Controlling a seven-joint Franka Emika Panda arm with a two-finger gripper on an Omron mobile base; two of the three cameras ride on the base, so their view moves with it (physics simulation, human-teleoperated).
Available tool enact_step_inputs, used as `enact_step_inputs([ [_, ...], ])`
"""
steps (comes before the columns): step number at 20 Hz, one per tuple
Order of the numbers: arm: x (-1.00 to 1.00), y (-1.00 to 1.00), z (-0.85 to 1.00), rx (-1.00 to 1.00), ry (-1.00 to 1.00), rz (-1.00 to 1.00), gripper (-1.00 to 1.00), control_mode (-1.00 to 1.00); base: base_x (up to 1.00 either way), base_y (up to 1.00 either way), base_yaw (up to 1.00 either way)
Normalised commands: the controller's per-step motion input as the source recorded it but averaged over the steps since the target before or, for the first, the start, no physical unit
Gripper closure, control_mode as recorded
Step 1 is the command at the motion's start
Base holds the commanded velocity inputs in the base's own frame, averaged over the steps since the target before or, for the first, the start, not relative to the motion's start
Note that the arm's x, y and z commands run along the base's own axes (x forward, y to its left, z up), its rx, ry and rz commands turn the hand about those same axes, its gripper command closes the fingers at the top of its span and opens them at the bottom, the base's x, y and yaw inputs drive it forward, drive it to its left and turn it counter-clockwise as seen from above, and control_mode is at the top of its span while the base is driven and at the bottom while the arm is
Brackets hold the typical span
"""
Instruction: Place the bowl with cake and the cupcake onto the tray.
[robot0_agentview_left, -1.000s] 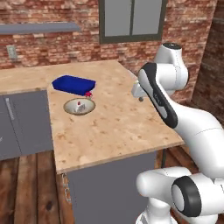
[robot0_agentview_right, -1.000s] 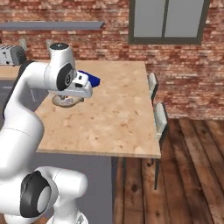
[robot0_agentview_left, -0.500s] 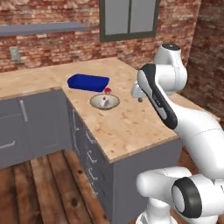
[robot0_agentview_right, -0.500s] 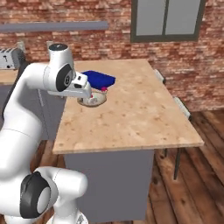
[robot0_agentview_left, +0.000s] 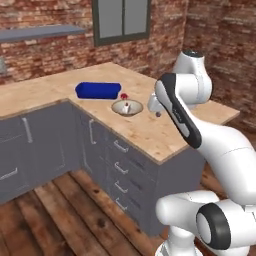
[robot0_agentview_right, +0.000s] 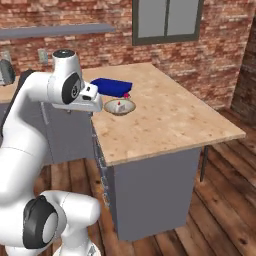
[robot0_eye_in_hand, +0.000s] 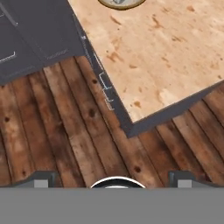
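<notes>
Tray count: one deep-blue tray on the bench, toward the brick wall, at the left of the group in the left base view.
Bowl count: one bowl with cake, on the bench just in front of the tray, not on it.
Cupcake count: one cupcake, a tiny red-pink dot between the tray and the bowl, on the bench.
Arm: one white arm, raised at the bench edge, well apart from the three things.
Fingers: the two tips stand far apart at the bottom corners of the hand view, one at; nothing is between them.
Hidden or cut off: in the hand view the bowl is only a sliver at the top edge. In the right base view the arm covers the near end of the tray. The cupcake is too small to see any detail. The gripper is hard to make out in the base views.
View differences: the left base view shows the drawers under the bench and the whole tray. The right base view shows the plain grey side of the bench and the bowl right of the arm. The hand view looks down on the wooden floor and the bench corner.
Window: one window in the wall behind.
</notes>
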Motion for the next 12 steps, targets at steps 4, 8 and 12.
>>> enact_step_inputs([
  [4,0.0,0.0,0.0,0.0,0.0,0.0,-1.0,1.0,-0.09,0.9,-0.53],
  [8,0.0,0.0,0.0,0.0,0.0,0.0,-1.0,1.0,0.0,0.73,-0.6],
  [12,0.0,0.0,0.0,0.0,0.0,0.0,-1.0,1.0,0.0,0.75,-0.61],
])
